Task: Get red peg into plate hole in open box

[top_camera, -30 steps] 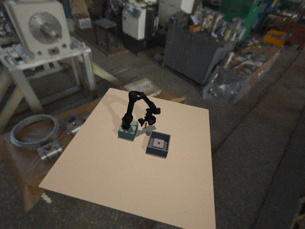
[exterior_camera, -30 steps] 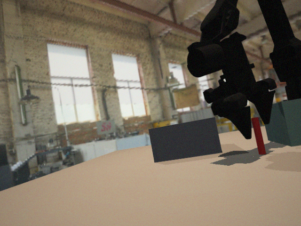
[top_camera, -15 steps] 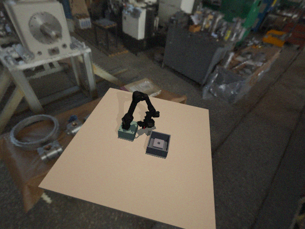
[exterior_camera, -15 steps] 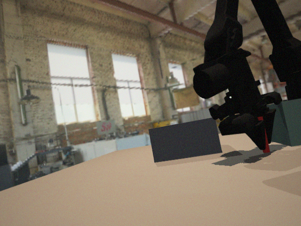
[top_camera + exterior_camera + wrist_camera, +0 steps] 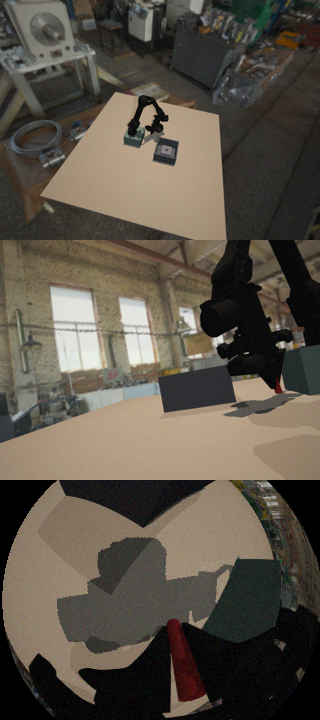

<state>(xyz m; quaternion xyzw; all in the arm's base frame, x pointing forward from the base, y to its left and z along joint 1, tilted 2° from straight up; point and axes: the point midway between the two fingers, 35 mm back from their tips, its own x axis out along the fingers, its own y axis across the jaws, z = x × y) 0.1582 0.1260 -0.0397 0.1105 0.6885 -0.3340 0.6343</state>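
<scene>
My gripper [image 5: 151, 132] [image 5: 277, 382] [image 5: 174, 628] is shut on the red peg [image 5: 278, 389] [image 5: 186, 672], which points down between the fingers. The peg's lower end appears a little above the tabletop; in the top view only a speck of it shows. The open dark box [image 5: 164, 159] [image 5: 196, 390] [image 5: 137, 500] stands beside the gripper, apart from it. At its bottom lies the light plate [image 5: 163, 152] with the small hole [image 5: 166, 149], empty, seen only in the top view. The gripper and peg are outside the box.
The green block [image 5: 133, 141] [image 5: 297, 371] [image 5: 247, 600] under the arm's base stands close to the gripper, on the side away from the box. The box walls rise well above the plate. The tan tabletop [image 5: 144, 186] [image 5: 129, 441] carries the arm's shadow under the gripper.
</scene>
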